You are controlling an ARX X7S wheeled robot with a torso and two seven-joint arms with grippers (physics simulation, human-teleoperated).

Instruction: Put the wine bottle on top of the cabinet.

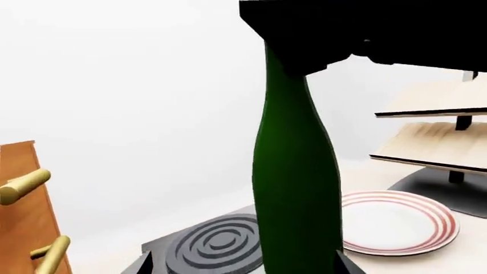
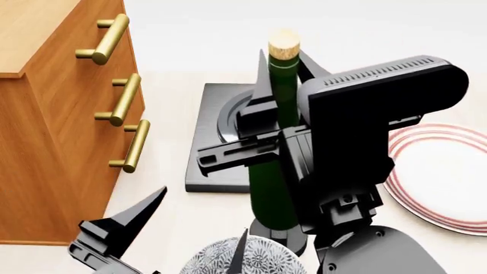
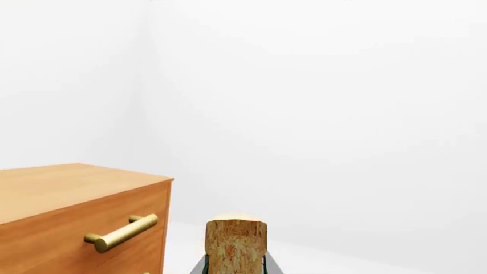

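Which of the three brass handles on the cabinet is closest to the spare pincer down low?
The lowest handle on the cabinet: it sits just above the idle left pincer, while the other two are higher up.

Plain white walls [image 3: 320, 85] on every side, meeting at a faint vertical corner above the orange-brown wooden cabinet [image 2: 45, 142]. Three brass bar handles [image 2: 125, 100] down the cabinet's front, a lighter wood top above them. Pale, cream-toned table [image 2: 175, 228] stretching out from the cabinet's foot. Off to the far side, a pale plywood rack [image 1: 434, 131] with tilted shelves on a dark base [image 1: 449, 191]. Soft, even light throughout.
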